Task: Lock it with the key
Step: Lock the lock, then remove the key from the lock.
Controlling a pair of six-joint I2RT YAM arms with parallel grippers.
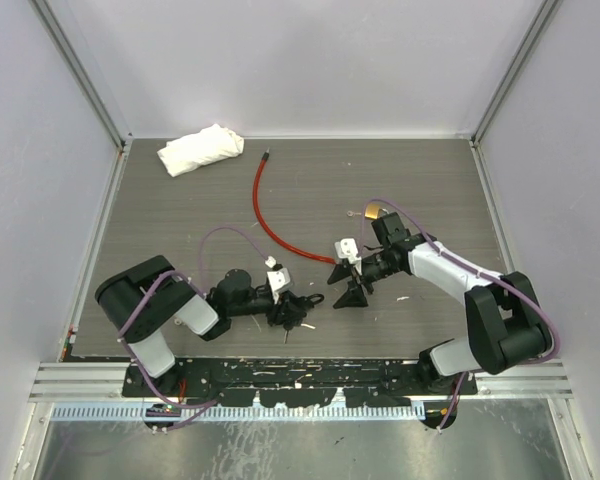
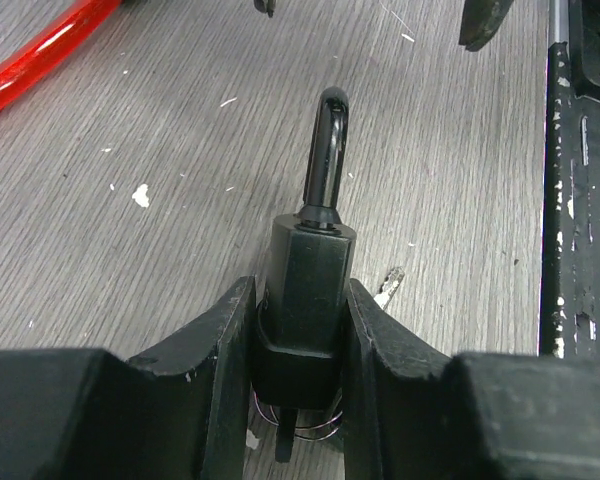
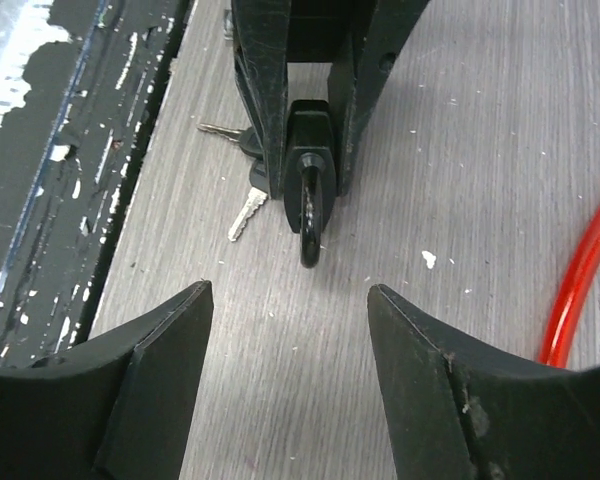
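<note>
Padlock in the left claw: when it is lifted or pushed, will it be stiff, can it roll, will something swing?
The padlock looks rigid and probably heavy for its size: a solid-looking black block. Its flat sides, pinched by the left claw, suggest it should not roll. The keys beside it seem attached, so they would likely dangle or drag.

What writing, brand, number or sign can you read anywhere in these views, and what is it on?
None can be read.
The padlock in the left gripper shows plain black faces, no brand or number.
The keys are too small to show any stamp.
The red cable, white cloth and table carry no marks.
The white flecks on the front rail are scuffs, not letters.
</note>
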